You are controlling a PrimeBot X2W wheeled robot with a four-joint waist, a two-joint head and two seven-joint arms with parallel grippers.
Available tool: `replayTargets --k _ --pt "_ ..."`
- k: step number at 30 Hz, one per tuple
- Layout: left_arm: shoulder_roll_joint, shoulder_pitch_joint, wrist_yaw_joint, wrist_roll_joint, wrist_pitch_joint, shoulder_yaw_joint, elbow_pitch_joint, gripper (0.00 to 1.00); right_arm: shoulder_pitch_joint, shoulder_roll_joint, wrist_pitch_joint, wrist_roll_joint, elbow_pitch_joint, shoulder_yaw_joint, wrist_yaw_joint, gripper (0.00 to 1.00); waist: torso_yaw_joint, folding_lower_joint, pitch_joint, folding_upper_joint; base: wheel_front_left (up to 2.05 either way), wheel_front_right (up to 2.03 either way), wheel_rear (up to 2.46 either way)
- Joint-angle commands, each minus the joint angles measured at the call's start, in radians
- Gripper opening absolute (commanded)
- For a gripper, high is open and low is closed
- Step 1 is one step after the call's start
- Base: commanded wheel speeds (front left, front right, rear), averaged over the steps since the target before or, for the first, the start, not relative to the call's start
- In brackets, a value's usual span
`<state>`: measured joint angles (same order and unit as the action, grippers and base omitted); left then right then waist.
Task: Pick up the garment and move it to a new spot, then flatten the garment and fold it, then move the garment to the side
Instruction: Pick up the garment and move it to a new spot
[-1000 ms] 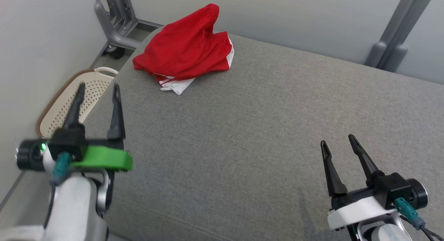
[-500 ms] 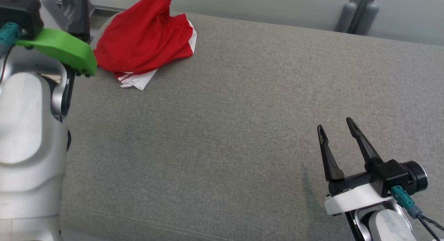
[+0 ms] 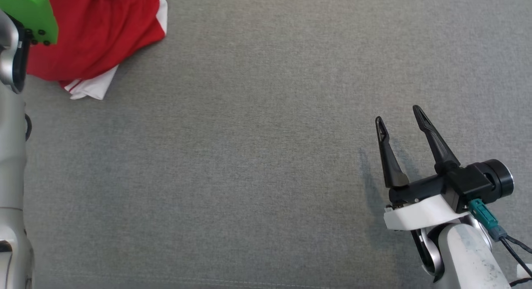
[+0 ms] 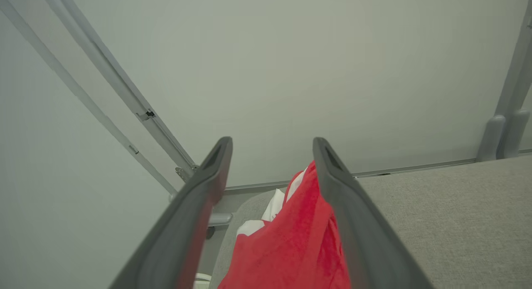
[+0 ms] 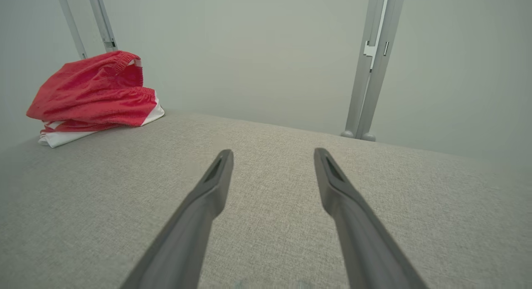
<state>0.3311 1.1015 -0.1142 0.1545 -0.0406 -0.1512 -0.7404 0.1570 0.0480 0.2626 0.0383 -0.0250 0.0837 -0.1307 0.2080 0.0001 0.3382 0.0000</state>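
Garment (image 3: 95, 35): red shorts with white trim, bunched in a loose heap at the far left corner of the grey cushion (image 3: 257, 164). In the head view it sits at the upper left and is cut by the frame edge. A white hem corner pokes out of the heap's near side, pointing down that view toward the robot. In the right wrist view the garment (image 5: 91, 93) runs longest from side to side. The red layers are stacked over the white ones, and the gathered waistband stands up at the top rear, close to the wall.

Left gripper (image 4: 272, 149): jaws spread wide, nothing clamped. The fingers point out over the heap toward the pale wall (image 4: 291, 72). Red cloth (image 4: 286, 247) shows between and below them, and its edge runs along the inner side of one finger. Whether they touch cannot be told. In the head view the green wrist mount (image 3: 29, 10) hangs over the garment's left part, and the silver forearm (image 3: 10, 156) runs up the left edge.

Right gripper (image 3: 397, 114): jaws just as wide, empty. It sits at the lower right and its fingers point up the view with a slight lean to the left. It is low over bare cushion, well apart from the garment, and a faint shadow lies on the fabric beside it. Its wrist view looks along the cushion to a grey metal post (image 5: 372, 72) against the wall.
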Motion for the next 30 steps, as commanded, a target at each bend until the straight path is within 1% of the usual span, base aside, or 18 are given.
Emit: replayTargets --k 1,10,19,22,25,26,27,28,29,30 --pt "0.007 0.018 -0.002 -0.006 -0.001 0.000 -0.011 1.00 0.016 0.004 0.003 0.008 -0.007 0.003 0.000 1.00 -0.081 -0.0001 0.085 0.0000 0.00 0.00 0.00" --pt "0.067 0.073 -0.005 -0.012 -0.042 -0.029 -0.148 1.00 0.055 0.004 0.003 -0.007 -0.021 0.014 0.000 1.00 -0.144 -0.0001 0.170 0.0000 0.00 0.00 0.00" --pt "0.109 0.084 0.027 -0.004 -0.082 -0.026 -0.272 1.00 0.066 0.004 0.003 -0.007 -0.029 0.013 0.000 1.00 -0.177 -0.0001 0.211 0.0000 0.00 0.00 0.00" --pt "0.123 0.086 0.047 -0.001 -0.081 -0.022 -0.300 1.00 0.075 0.004 0.003 -0.008 -0.033 0.014 0.000 1.00 -0.184 -0.0001 0.223 0.0000 0.00 0.00 0.00" --pt "0.124 0.084 0.069 0.004 -0.068 -0.018 -0.323 1.00 0.076 0.004 0.003 -0.009 -0.035 0.015 0.000 1.00 -0.190 -0.0001 0.230 0.0000 0.00 0.00 0.00" --pt "0.126 0.083 0.074 0.004 -0.062 -0.017 -0.329 0.89 0.075 0.004 0.003 -0.008 -0.036 0.015 0.000 1.00 -0.192 -0.0001 0.231 0.0000 0.00 0.00 0.00" --pt "0.129 0.084 0.080 0.005 -0.057 -0.015 -0.334 0.51 0.075 0.004 0.003 -0.008 -0.037 0.014 0.000 1.00 -0.193 -0.0001 0.232 0.0000 0.00 0.00 0.00" --pt "0.132 0.086 0.085 0.006 -0.049 -0.015 -0.338 0.33 0.075 0.004 0.003 -0.008 -0.037 0.013 0.000 1.00 -0.194 -0.0001 0.233 0.0000 0.00 0.00 0.00" --pt "0.132 0.086 0.085 0.006 -0.049 -0.015 -0.338 0.33 0.075 0.004 0.003 -0.008 -0.037 0.013 0.000 1.00 -0.194 -0.0001 0.233 0.0000 0.00 0.00 0.00" --pt "0.132 0.087 0.090 0.007 -0.042 -0.015 -0.344 0.00 0.076 0.004 0.003 -0.008 -0.035 0.012 0.000 1.00 -0.195 -0.0001 0.233 0.0000 0.00 0.00 0.00"
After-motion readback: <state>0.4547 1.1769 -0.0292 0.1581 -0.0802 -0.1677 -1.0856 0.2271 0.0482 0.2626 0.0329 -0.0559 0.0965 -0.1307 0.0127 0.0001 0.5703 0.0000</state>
